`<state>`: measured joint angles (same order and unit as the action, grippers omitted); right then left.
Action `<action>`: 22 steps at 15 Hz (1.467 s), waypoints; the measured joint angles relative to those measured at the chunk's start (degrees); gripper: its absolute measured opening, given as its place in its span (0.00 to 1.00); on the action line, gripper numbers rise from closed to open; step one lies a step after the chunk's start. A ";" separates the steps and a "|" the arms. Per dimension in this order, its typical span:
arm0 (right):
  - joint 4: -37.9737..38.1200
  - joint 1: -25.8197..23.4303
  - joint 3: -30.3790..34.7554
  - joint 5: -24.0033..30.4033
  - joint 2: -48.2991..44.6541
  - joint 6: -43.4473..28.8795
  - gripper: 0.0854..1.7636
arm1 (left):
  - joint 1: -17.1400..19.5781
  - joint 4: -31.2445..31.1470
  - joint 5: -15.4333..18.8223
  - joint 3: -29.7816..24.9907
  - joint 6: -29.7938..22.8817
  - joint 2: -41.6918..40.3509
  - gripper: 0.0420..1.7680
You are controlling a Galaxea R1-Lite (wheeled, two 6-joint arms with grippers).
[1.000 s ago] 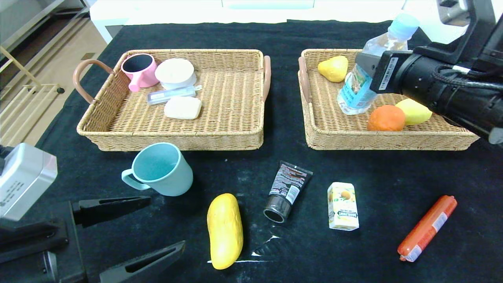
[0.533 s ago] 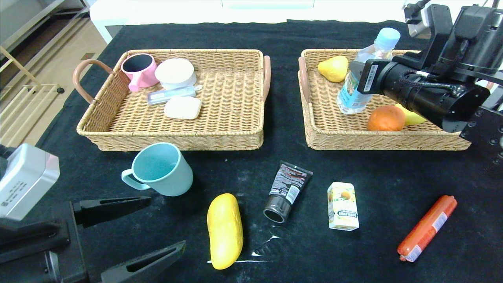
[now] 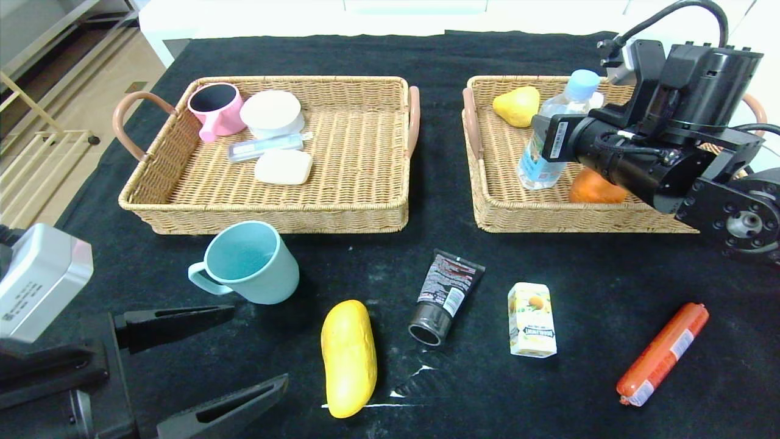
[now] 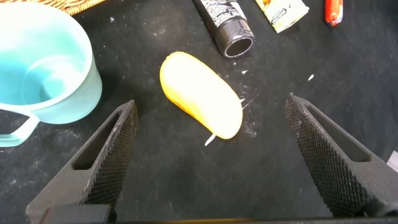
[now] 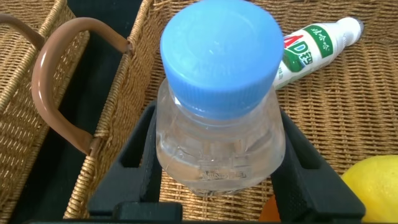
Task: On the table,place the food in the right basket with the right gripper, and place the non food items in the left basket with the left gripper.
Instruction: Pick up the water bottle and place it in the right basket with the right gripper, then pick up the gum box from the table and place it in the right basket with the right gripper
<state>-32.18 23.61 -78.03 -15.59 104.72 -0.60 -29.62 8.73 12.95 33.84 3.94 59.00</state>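
Observation:
My right gripper (image 3: 551, 134) is shut on the clear bottle (image 3: 542, 152) just below its pale blue cap (image 5: 219, 53). It holds the bottle tilted and low inside the right basket (image 3: 548, 221). On the table in front lie the yellow mango (image 3: 348, 356), the small carton (image 3: 531, 318) and the orange-red sausage (image 3: 663, 353). The teal mug (image 3: 250, 262) stands just before the left basket (image 3: 274, 213), and the black tube (image 3: 445, 296) lies between mango and carton. My left gripper (image 3: 259, 346) hangs open at the near left, to the left of the mango.
The left basket holds a pink cup (image 3: 214, 110), a white round container (image 3: 271, 113), a clear case (image 3: 265, 146) and a white bar (image 3: 283, 166). A yellow fruit (image 3: 517, 105), an orange (image 3: 594, 189) and a small white bottle (image 5: 311, 46) lie in the right basket.
My right arm has come down and leftward, lowering the bottle from above the basket's far side into the basket. The left arm and the things on the table have not moved.

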 joint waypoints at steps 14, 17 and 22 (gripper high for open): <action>-0.01 0.59 1.55 0.02 -1.00 0.05 0.77 | 0.00 -0.02 0.09 0.06 0.00 -0.02 0.97; 0.74 1.50 4.39 -0.02 -3.17 0.05 0.83 | -0.06 -0.02 0.09 0.02 0.05 0.00 0.97; 7.07 3.73 9.65 -0.11 -11.17 0.05 0.90 | -0.09 -0.02 0.09 0.00 0.07 0.04 0.97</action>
<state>-25.11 27.34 -68.38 -15.70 93.55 -0.55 -29.71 8.70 13.03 33.84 4.01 59.04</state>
